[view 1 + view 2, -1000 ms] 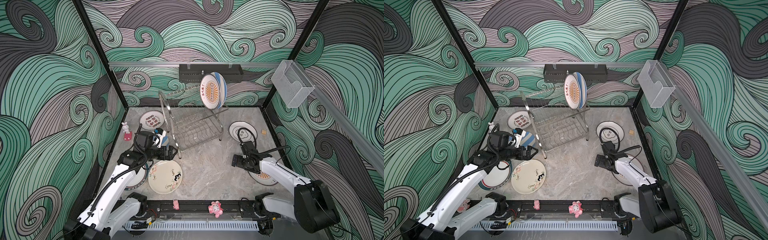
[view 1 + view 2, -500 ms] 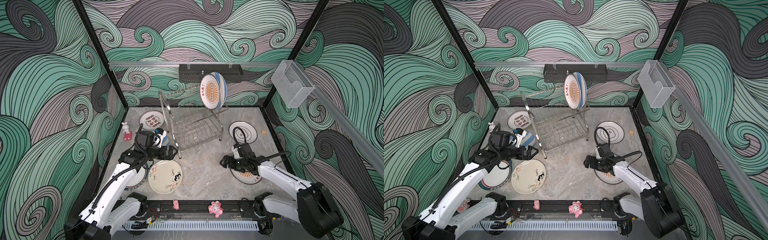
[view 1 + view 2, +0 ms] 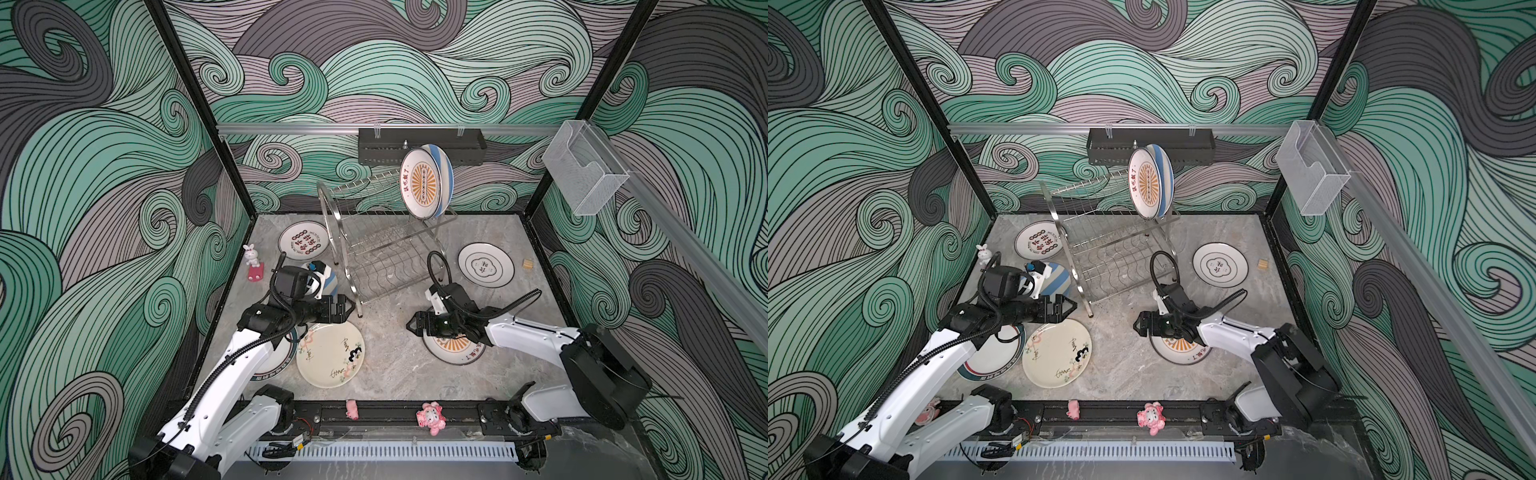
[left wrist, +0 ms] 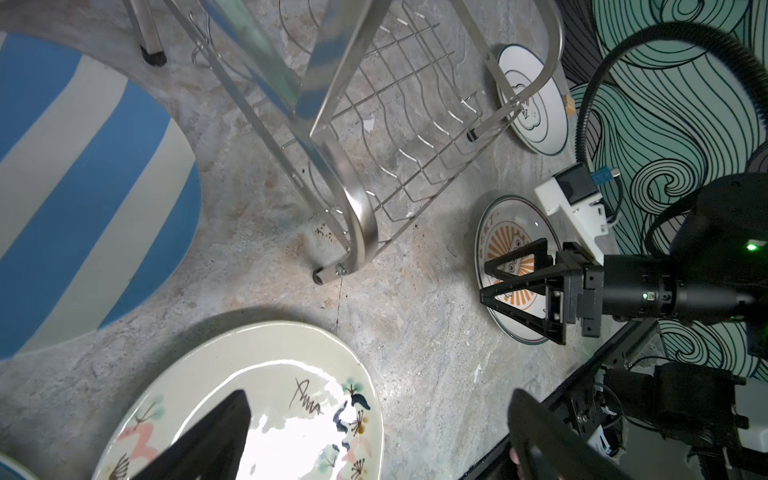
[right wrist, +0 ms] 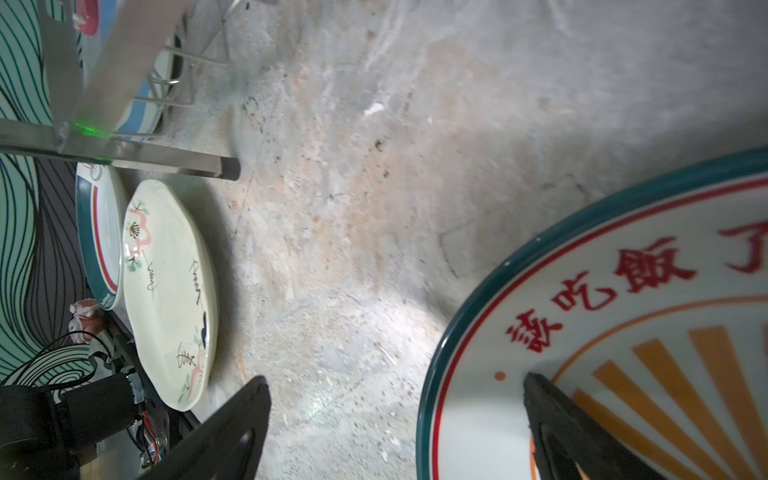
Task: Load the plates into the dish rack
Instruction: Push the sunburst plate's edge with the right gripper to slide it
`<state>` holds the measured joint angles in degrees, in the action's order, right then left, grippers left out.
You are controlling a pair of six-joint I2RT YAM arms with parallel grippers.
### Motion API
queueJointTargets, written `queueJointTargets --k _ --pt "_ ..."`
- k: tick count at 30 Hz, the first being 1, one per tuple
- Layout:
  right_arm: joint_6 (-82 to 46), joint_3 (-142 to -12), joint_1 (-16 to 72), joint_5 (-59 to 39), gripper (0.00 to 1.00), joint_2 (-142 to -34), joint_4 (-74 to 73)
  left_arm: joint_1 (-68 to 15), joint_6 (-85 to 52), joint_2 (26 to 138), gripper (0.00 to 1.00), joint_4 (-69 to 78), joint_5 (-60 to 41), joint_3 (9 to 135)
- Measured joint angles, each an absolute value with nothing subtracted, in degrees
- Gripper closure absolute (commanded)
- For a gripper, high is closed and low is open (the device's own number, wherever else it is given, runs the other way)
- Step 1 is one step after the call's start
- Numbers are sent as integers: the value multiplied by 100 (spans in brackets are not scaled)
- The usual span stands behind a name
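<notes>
The dish rack [image 3: 386, 245] [image 3: 1113, 249] stands mid-table with an orange sunburst plate [image 3: 424, 189] and a blue-striped plate [image 3: 444, 166] upright on its top tier. My open right gripper [image 3: 411, 326] [image 5: 395, 415] straddles the left rim of a second sunburst plate [image 3: 457, 349] [image 5: 623, 332], one finger over the plate and the other over the table. My left gripper [image 3: 351, 309] [image 4: 378, 436] hangs open above the far edge of the cream plate [image 3: 330, 353] [image 4: 282, 374]. Flat on the table lie the character plate [image 3: 305, 242], striped plate [image 3: 330, 282], teal-rimmed plate [image 3: 274, 365] and cloud plate [image 3: 485, 264].
A black perforated shelf [image 3: 422, 145] hangs on the back wall, and a white mesh basket [image 3: 582, 174] on the right rail. A rabbit figurine [image 3: 251, 255] stands at the left, a small wooden block [image 3: 528, 264] at the right, and pink toys [image 3: 432, 415] on the front rail.
My right gripper has swept left across the table, and the sunburst plate under it has slid left with it. The left arm has not moved.
</notes>
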<state>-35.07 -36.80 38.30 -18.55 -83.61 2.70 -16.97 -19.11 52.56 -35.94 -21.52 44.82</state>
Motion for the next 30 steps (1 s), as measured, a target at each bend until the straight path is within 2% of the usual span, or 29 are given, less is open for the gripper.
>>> queueJointTargets --k 9,14,20,27,29,30 --pt "-3341 -4635 4412 -2123 9 -9297 5 -1699 -2274 4838 2 -3599 -2191 4171" --pt "-3282 -4705 4635 -2080 8 -9174 222 -1747 -2497 4613 1 -3568 -2213 3951" --pt "-3118 -4233 4431 -1249 7 -7520 1258 -2193 -2764 4554 2 -3409 -2156 3647" --pt "-3146 -3194 3273 -786 16 -5382 2390 -3214 -2967 5247 1 -3074 -1942 3636" --pt "-3170 -2869 2917 -757 25 -4901 2668 -3454 -3052 5505 1 -2825 -1914 3621" --pt "-3205 -2738 2801 -775 26 -4742 2759 -3542 -3076 5625 1 -2714 -1903 3621"
